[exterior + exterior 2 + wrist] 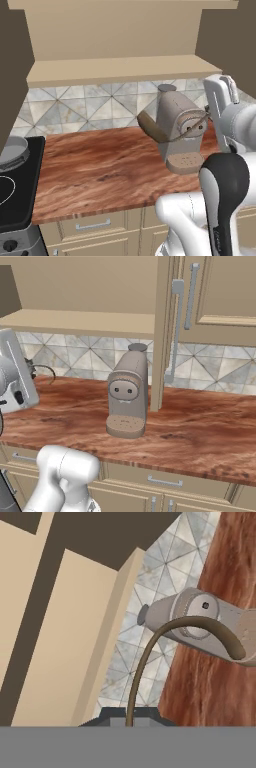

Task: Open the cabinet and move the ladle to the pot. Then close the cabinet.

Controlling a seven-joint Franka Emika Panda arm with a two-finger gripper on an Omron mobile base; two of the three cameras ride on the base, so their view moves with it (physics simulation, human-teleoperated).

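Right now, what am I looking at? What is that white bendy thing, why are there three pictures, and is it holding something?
The white bendy thing is a robot arm in a computer-drawn kitchen. Two pictures come from cameras riding behind it, one left, one right. The third comes from a camera on its hand, looking along its gripper, two pinching fingers. On the wooden counter stands a grey coffee machine. A round grey pot sits on the black stove at the left. Above, the cabinet is open. The gripper is pinched shut on the thin handle of a small brown ladle, holding it in the air near the coffee machine.
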